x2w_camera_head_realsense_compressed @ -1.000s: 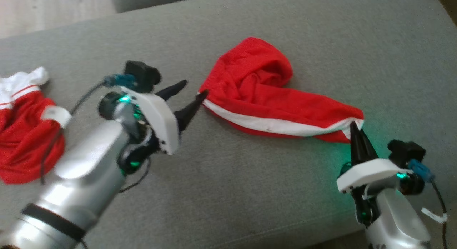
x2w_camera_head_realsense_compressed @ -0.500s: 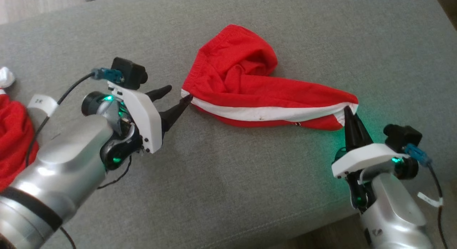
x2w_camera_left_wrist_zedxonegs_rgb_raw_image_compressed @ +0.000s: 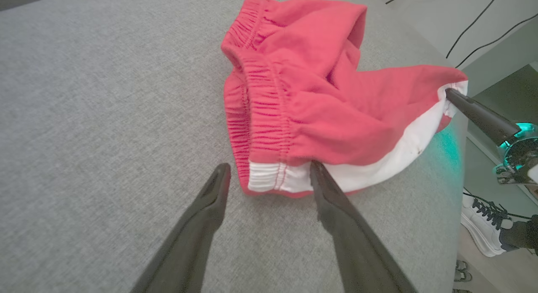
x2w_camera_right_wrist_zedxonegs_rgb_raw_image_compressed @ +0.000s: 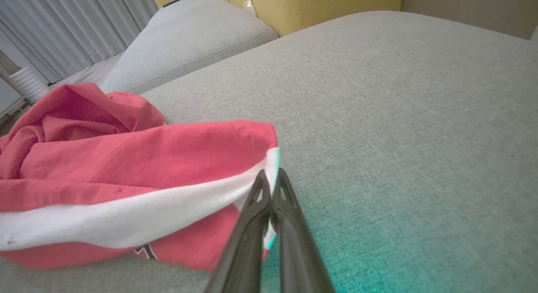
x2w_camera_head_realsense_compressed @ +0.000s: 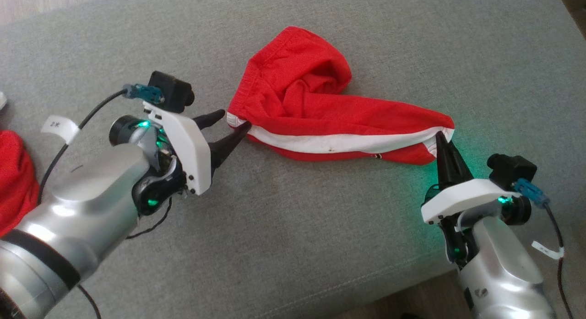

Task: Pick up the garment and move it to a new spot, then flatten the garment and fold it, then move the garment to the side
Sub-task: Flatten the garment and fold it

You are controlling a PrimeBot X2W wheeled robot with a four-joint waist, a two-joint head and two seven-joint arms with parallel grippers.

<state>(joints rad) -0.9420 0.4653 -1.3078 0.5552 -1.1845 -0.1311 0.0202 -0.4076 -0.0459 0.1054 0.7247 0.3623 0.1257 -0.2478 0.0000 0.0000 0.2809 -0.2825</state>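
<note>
A grey woven sofa seat (x2w_camera_head_realsense_compressed: 297,236) carries everything, its front edge nearest the robot. Nearest on the left, the left gripper (x2w_camera_head_realsense_compressed: 236,119) sits low over the fabric with its two fingers spread wide and nothing clamped between them. One fingertip (x2w_camera_left_wrist_zedxonegs_rgb_raw_image_compressed: 316,169) touches the white band at the corner of the waistband, and the other rests on the seat just beside that corner. Nearest on the right, the right gripper (x2w_camera_head_realsense_compressed: 440,137) has its fingers pressed together, pinching the white-edged hem corner of the garment (x2w_camera_head_realsense_compressed: 320,113). The garment, a pair of red shorts with a white stripe, stretches between the two grippers in the middle of the seat. Its striped leg lies long toward the right gripper, and its elastic waistband is bunched in a mound toward the left one. At the left edge of the head view lies another red cloth (x2w_camera_head_realsense_compressed: 13,181), well apart. Beyond the seat, the right wrist view shows a grey cushion (x2w_camera_right_wrist_zedxonegs_rgb_raw_image_compressed: 189,45), a yellow backrest (x2w_camera_right_wrist_zedxonegs_rgb_raw_image_compressed: 328,7) and pale curtains (x2w_camera_right_wrist_zedxonegs_rgb_raw_image_compressed: 75,28).
</note>
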